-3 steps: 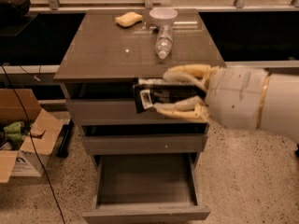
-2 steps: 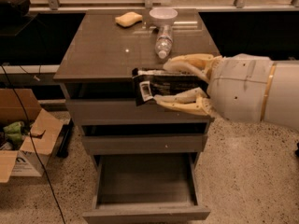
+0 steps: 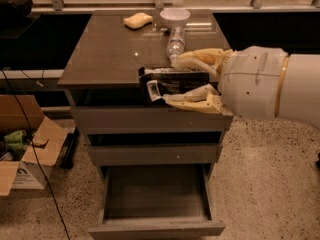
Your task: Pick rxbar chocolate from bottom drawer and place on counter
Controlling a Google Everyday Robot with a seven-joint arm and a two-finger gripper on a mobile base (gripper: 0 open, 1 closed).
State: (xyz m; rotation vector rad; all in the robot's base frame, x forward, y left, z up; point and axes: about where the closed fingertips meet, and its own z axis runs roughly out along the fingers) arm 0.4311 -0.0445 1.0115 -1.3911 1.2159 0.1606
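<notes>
My gripper (image 3: 172, 81) is shut on the rxbar chocolate (image 3: 172, 85), a flat black bar with a white label patch at its left end. I hold it level at the front edge of the counter (image 3: 110, 59), well above its top. One yellowish finger (image 3: 200, 58) lies above the bar and the other below it. The bottom drawer (image 3: 156, 196) is pulled open below and its inside shows nothing in it.
A clear plastic bottle (image 3: 175, 43) lies on the counter behind my gripper, with a white bowl (image 3: 175, 17) and a yellow sponge (image 3: 137, 20) at the back. An open cardboard box (image 3: 22, 149) and a black cable (image 3: 30, 134) are at the left on the floor.
My gripper has risen with the bar a little higher above the counter top.
</notes>
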